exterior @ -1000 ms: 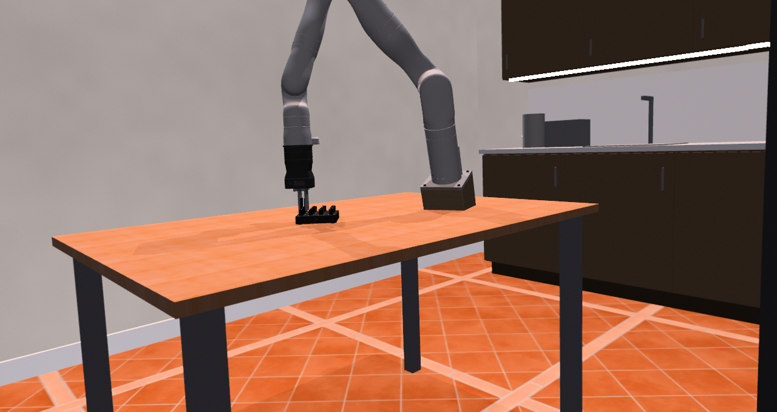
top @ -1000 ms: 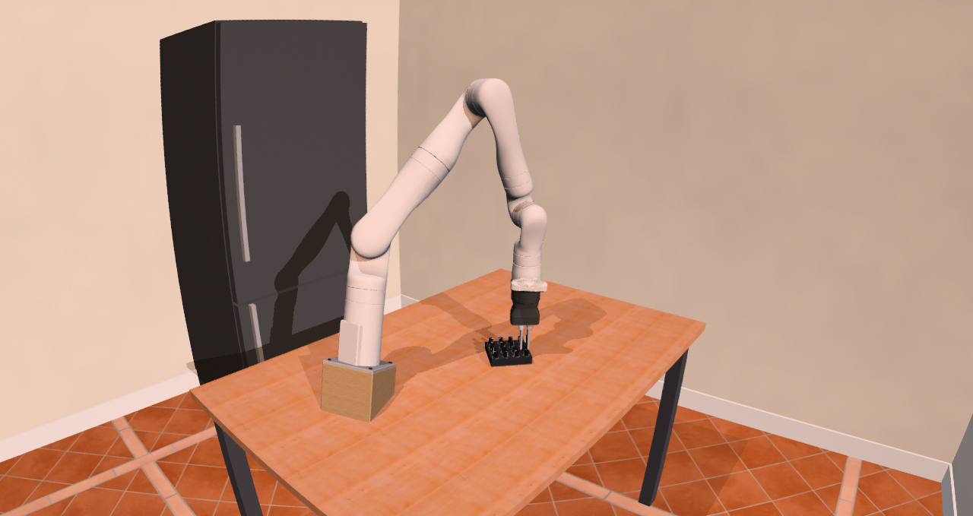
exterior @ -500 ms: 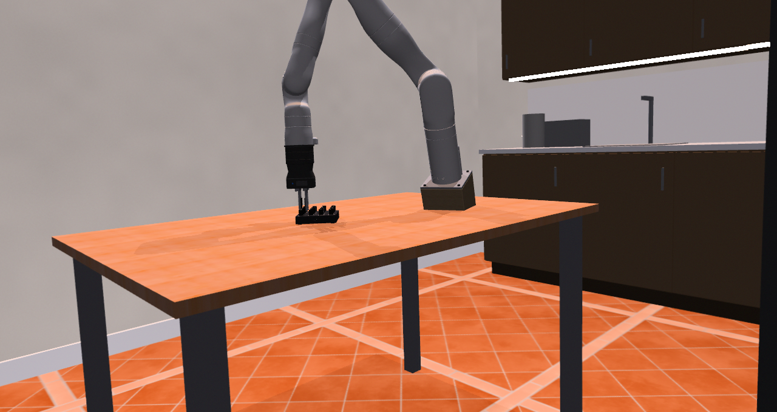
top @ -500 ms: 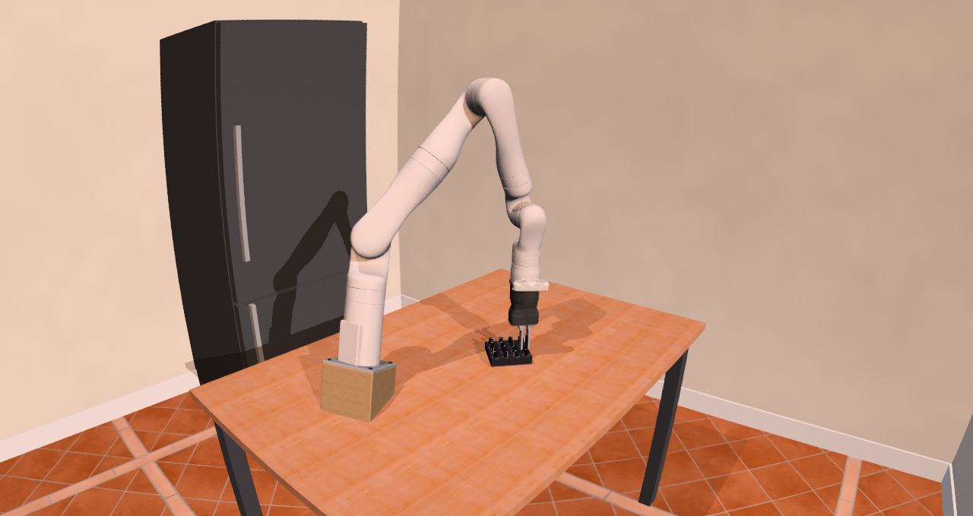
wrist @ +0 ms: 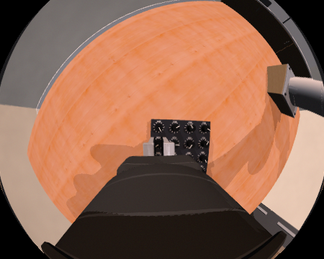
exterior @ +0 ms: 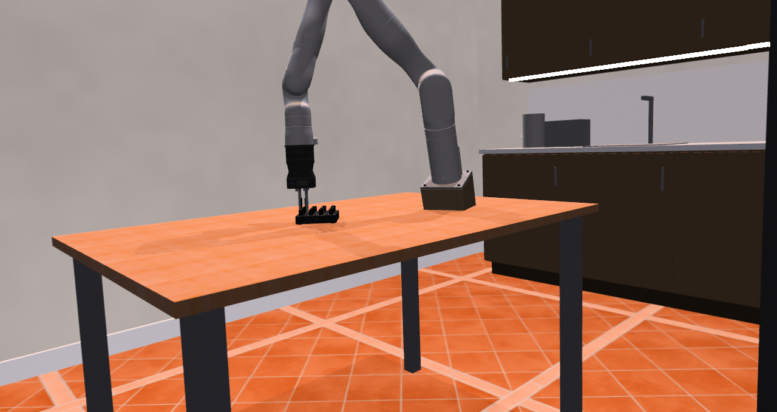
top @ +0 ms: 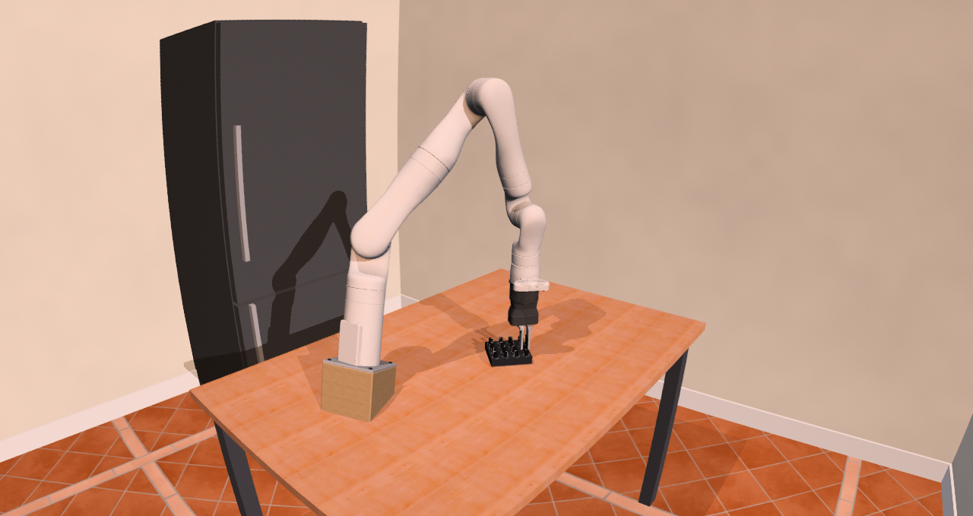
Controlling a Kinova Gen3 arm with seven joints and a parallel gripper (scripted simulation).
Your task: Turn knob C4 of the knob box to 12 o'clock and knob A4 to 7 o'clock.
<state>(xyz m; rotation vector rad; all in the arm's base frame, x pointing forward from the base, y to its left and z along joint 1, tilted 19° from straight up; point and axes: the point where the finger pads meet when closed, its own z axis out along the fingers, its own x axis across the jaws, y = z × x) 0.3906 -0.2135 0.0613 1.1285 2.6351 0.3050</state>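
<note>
The black knob box (top: 510, 361) (exterior: 316, 219) (wrist: 182, 135) stands upright on the table, with four rows of knobs. In the wrist view its front side is toward the top and the rear is hidden. My gripper (top: 525, 346) (exterior: 303, 208) (wrist: 158, 143) points straight down at knob height and is shut on knob C4 (wrist: 158, 144), one finger on each side. A short white stroke shows on C4, slanting toward the lower left; its exact hour cannot be read. Knob D4 (wrist: 158, 127) is in full view in front of C4. Knob A4 is hidden under the gripper body.
Neighbouring knobs C3 (wrist: 174, 143) and C2 (wrist: 189, 143) stand in the same row, C3 close beside one finger. The arm's wooden base block (top: 356, 392) (exterior: 448, 198) (wrist: 276, 80) stands on the table (top: 435, 444) (exterior: 217, 268) (wrist: 133, 90). The fridge (top: 292, 138) stands beyond the table.
</note>
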